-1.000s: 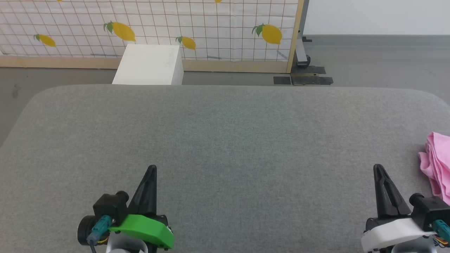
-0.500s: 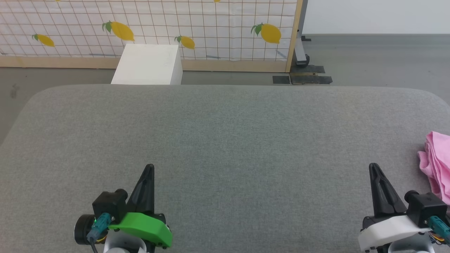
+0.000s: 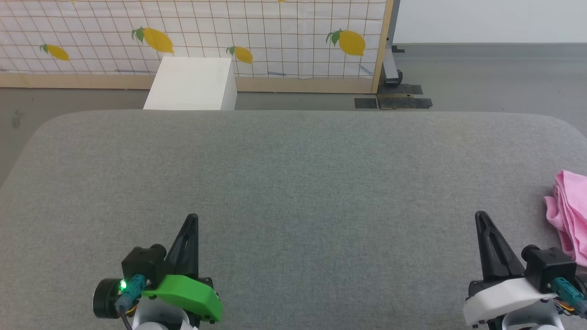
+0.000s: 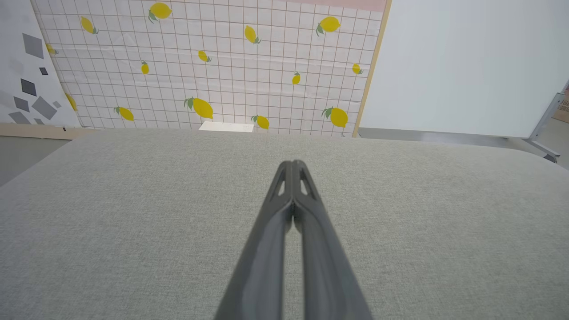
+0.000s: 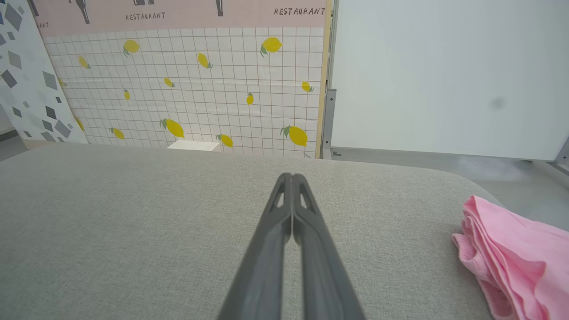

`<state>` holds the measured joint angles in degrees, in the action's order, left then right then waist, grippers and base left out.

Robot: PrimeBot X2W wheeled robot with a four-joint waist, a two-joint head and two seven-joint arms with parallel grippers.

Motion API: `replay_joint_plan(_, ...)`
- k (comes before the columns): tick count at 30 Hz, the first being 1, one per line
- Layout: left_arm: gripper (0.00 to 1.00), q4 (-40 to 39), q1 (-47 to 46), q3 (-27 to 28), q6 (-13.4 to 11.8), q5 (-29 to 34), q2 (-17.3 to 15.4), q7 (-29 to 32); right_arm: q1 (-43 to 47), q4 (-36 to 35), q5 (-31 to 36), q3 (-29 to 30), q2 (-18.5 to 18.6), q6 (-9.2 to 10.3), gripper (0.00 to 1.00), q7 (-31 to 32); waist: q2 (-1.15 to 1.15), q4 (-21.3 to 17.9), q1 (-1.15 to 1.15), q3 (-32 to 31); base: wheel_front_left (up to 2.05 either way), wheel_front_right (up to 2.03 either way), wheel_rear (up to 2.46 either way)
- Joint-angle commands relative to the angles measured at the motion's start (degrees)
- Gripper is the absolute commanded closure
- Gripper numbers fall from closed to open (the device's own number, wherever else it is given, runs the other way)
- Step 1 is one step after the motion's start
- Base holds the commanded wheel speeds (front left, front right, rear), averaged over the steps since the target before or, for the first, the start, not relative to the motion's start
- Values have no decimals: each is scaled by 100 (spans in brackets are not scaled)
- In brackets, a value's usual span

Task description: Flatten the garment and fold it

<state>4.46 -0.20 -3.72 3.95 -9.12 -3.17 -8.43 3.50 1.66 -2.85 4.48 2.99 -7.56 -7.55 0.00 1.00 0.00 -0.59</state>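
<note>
Grey fabric-covered worktop with rounded far corners, seen from the robot's head and both wrists.

The left hand lay at 7 o'clock in the head view. Its two dark fingers were pressed together to a single point and held nothing. The left wrist view showed the tips meeting, with only a thin slit lower down between the fingers.

The right hand lay at 5 o'clock, closed in the same way and likewise empty. Both hands pointed toward 12 o'clock over bare grey cloth, well apart from each other.

The garment, light pink, lay at 3 o'clock in the head view, at the worktop's right side, and was partly cut off by the frame. It sat toward 3 o'clock from the right hand's tips, near them but not touching. In the right wrist view it appeared at 4 o'clock as a bunched heap of loose folds. No label could be made out.

Beyond the far edge, a white box stood on the grey floor at 11 o'clock. A lemon-print panel ran behind it.

Progress, as judged from this arrangement: no part of the task appeared done. The garment was crumpled, off to one side and ungrasped. Everything remained: opening a hand, taking hold of the fabric, bringing it toward the middle, spreading it flat, and then folding it.
</note>
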Motion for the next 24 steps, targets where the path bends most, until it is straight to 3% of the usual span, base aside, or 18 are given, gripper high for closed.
replay_joint_plan(1, 100, -48, 9, 36, -41, 58, 13, 41, -104, -38, 62, -24, -5, 3, 100, 40, 0, -2, 0, 1, 0, 0, 0)
replay_joint_plan(24, 100, -180, 13, 148, -159, 343, 19, 308, -186, -81, 136, -165, -7, 4, 100, 278, 0, -34, 0, 21, 0, 0, 0)
